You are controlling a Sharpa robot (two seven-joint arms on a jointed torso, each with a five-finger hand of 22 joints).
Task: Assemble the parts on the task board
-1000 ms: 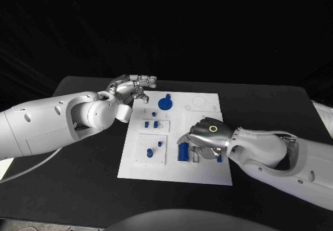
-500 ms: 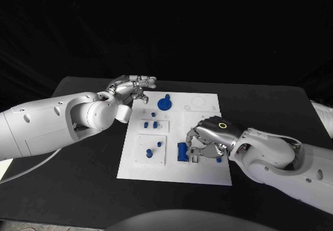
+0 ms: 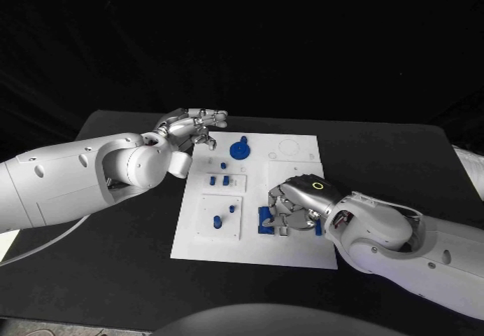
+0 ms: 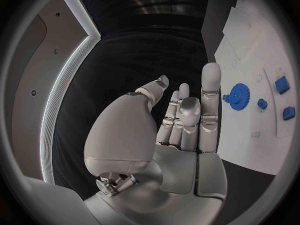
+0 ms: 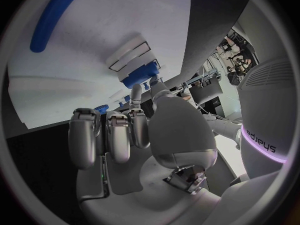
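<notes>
The right hand [image 3: 299, 203] is lowered over the long blue part [image 3: 265, 220] on the task board [image 3: 303, 252], fingers curled at it (grip cannot be confirmed); left hand [image 3: 189, 128] far, fingers loosely apart, empty.

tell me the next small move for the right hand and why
Probably press the thumb on the long blue part. The right hand is over the task board with its fingers curled down at that part, though a grip isn't clear. The left hand hovers by the board's far corner.
</notes>
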